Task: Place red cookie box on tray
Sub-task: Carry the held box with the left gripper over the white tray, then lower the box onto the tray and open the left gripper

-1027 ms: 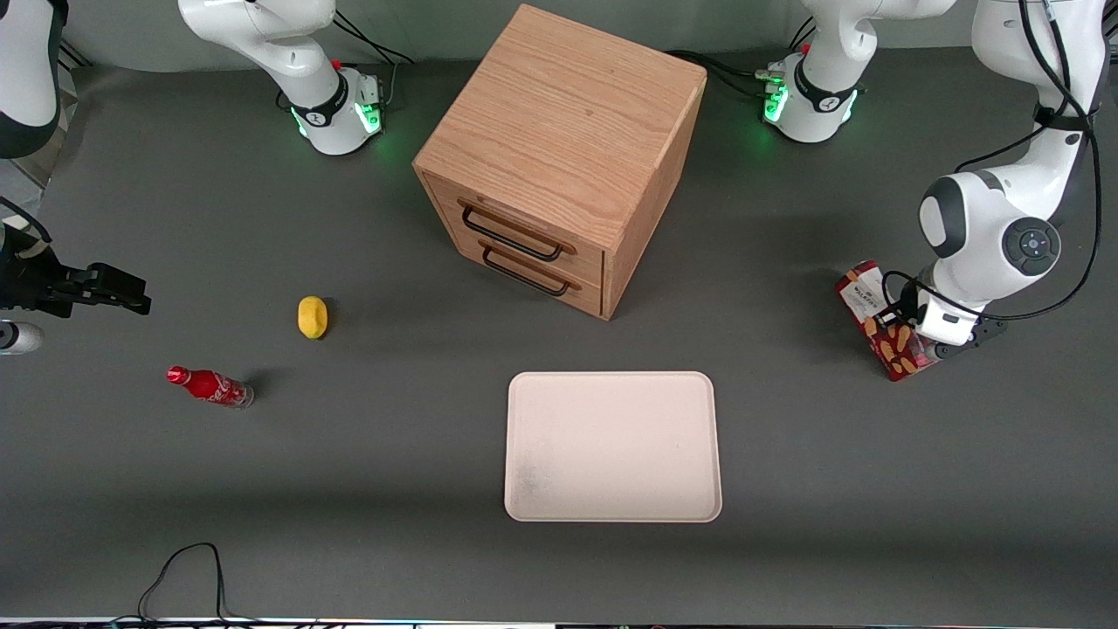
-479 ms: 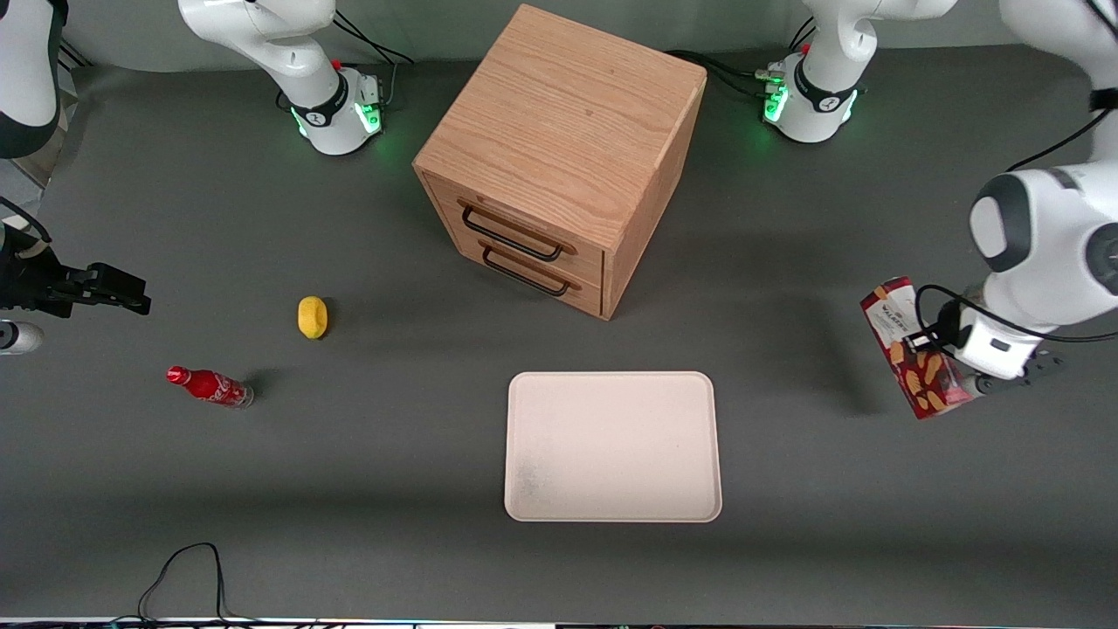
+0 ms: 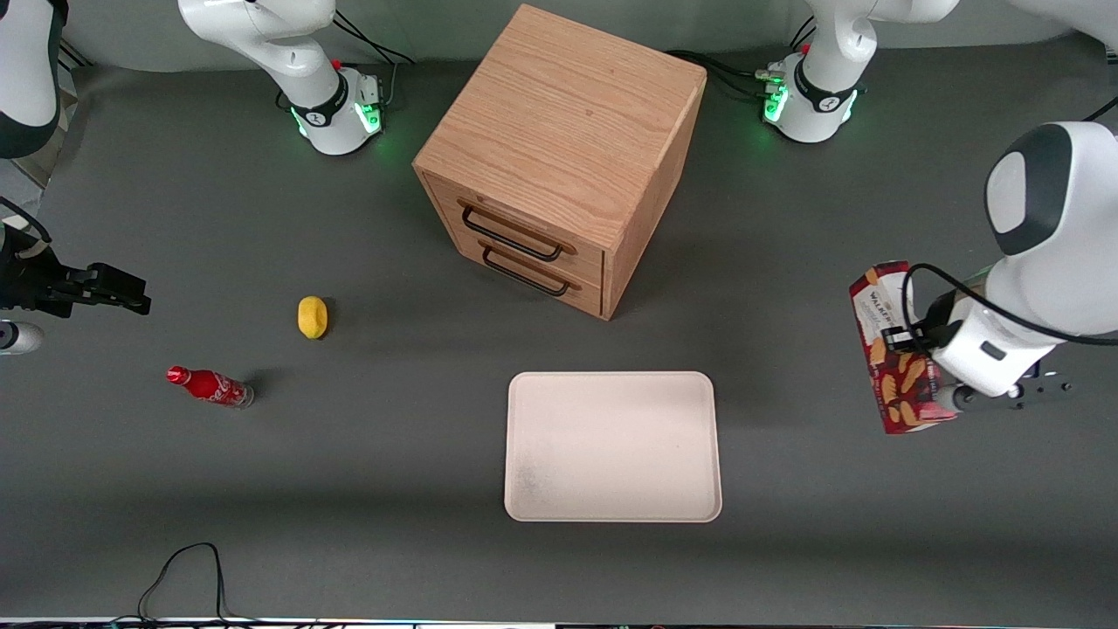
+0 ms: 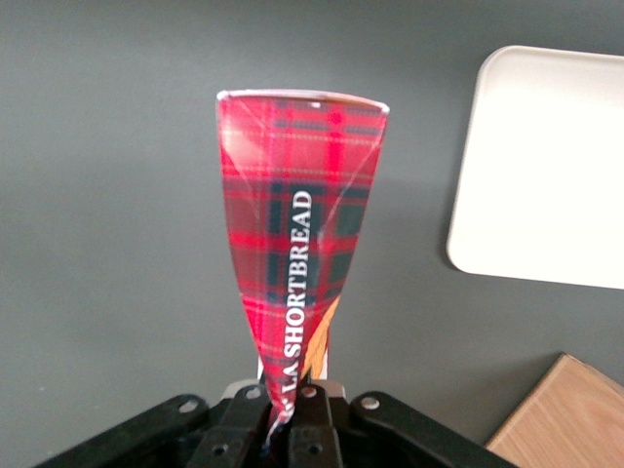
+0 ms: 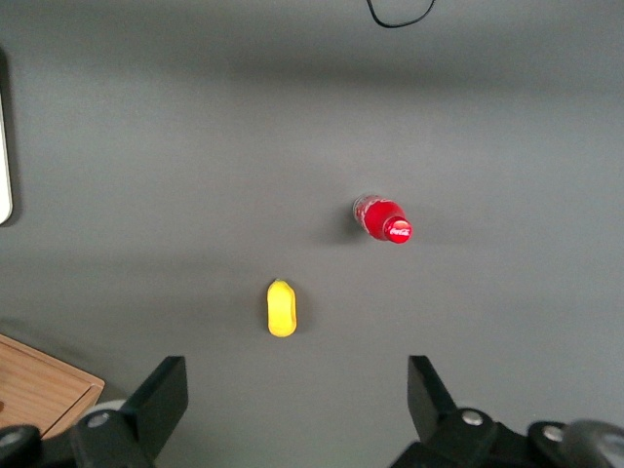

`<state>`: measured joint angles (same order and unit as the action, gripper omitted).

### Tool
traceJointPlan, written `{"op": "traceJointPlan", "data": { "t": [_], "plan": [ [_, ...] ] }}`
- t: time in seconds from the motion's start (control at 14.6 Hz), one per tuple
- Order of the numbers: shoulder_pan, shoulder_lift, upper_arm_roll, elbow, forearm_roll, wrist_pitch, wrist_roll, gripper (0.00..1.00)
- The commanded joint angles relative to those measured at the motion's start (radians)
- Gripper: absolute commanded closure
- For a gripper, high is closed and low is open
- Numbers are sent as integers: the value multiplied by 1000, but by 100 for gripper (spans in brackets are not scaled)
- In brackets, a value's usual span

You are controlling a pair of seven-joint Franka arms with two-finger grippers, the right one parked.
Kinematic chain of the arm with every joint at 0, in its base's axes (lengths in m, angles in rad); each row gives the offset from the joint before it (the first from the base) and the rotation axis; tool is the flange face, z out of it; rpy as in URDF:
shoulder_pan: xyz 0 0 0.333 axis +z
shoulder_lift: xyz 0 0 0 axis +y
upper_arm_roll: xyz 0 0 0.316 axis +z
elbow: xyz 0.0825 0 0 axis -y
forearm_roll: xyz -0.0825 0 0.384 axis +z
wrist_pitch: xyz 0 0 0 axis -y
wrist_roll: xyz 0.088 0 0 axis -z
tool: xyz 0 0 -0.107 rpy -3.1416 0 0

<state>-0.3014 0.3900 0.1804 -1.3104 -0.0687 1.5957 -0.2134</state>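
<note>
The red cookie box hangs in the air at the working arm's end of the table, lifted well off the surface, with my left gripper shut on it. In the left wrist view the tartan box reads "SHORTBREAD" and its near end is pinched flat where the gripper closes on it. The cream-white tray lies flat on the grey table, nearer the front camera than the cabinet; the box is off to its side, apart from it. A corner of the tray shows in the wrist view.
A wooden two-drawer cabinet stands at mid-table, farther from the front camera than the tray. A yellow lemon-like object and a small red soda bottle lie toward the parked arm's end.
My left gripper has lifted the cookie box off the table and carried it nearer the front camera; the box has swung closer to upright in the front view.
</note>
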Motion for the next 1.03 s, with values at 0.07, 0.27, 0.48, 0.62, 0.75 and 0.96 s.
{"op": "traceJointPlan", "data": {
  "t": [0.07,0.27,0.48,0.62,0.75,0.96],
  "plan": [
    [-54,237,-4,302,-43,-76,11,100],
    [-116,383,19,422,-91,-33,-47,100],
    [-156,472,13,416,-124,119,-107,100],
    [-179,524,14,405,-155,208,-160,100],
    [-196,569,14,399,-154,271,-199,100],
    [-203,575,16,315,-151,373,-195,100]
  ]
}}
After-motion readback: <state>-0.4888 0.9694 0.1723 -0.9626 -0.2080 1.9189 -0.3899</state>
